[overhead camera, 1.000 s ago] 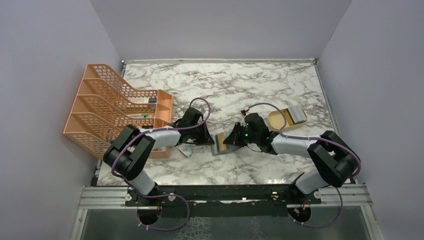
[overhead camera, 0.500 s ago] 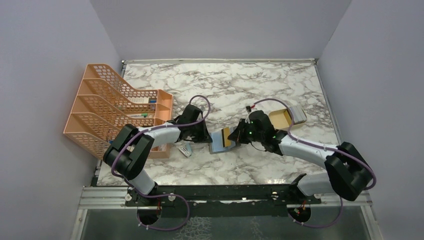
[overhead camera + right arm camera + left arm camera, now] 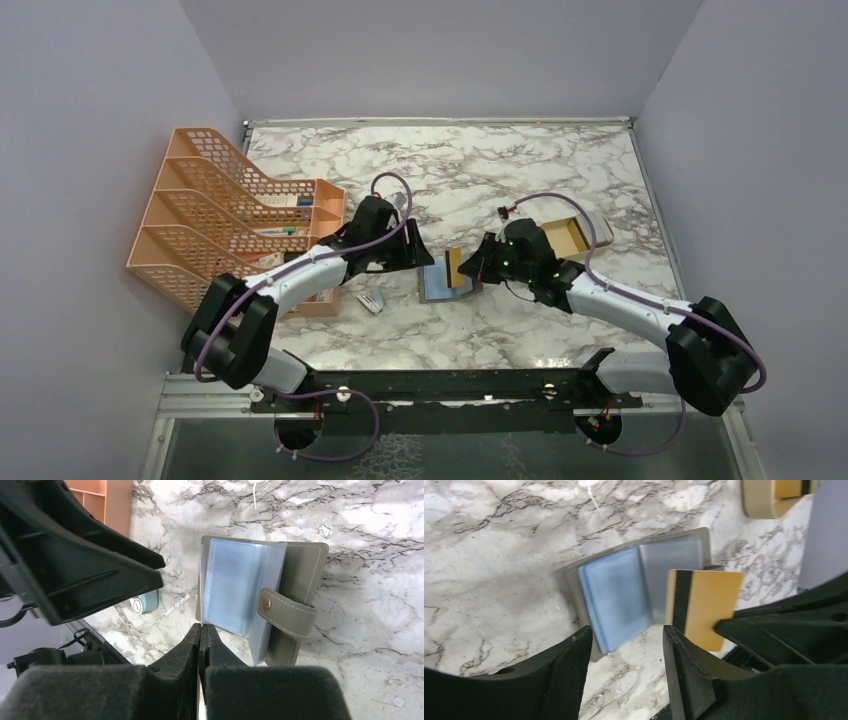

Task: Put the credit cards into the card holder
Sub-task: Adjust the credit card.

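The card holder (image 3: 440, 288) lies open on the marble table (image 3: 520, 170), with its light blue pockets facing up and the snap tab (image 3: 287, 612) folded over one side. The right gripper (image 3: 200, 630) is closed on a gold credit card (image 3: 711, 611) with a black stripe and holds it upright over the middle of the card holder. I cannot tell if they touch. The left gripper (image 3: 626, 635) hangs just left of the card holder, with jaws apart and nothing between them. Behind and right of the card holder stands a tan tray (image 3: 760, 500) with a second card (image 3: 788, 487) inside.
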You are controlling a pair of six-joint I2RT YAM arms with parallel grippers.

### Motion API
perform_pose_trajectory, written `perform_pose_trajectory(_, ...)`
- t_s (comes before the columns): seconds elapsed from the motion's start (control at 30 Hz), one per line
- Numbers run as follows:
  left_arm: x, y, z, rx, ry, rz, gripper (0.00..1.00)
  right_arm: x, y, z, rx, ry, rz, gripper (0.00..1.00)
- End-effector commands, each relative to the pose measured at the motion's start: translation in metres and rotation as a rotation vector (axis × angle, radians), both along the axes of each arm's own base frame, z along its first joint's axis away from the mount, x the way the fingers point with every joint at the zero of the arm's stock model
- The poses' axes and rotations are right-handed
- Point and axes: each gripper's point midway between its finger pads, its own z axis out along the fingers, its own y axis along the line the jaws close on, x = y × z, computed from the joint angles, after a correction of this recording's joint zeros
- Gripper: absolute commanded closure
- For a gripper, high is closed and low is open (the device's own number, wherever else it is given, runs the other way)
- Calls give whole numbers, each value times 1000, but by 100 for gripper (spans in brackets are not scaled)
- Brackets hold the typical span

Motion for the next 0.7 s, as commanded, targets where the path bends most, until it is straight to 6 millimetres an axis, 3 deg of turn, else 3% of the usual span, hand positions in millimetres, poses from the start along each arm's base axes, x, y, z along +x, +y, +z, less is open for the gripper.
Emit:
perform_pose_trajectory(0.0,-2,-6,35,-94,-43,2,44,-6,9,9,83,-1,27,99)
perform_pose_trajectory(0.2,-22,-23,64,-288,-59,-74,38,-25,25,24,233,6,120,99)
perform_pose_trajectory(0.33,-34,-24,69,-345,-36,-91,34,-32,23,37,328,-39,125,99)
perform_pose_trajectory(0.67,-39,-23,84,-393,-52,-82,31,-40,21,64,433,-97,132,99)
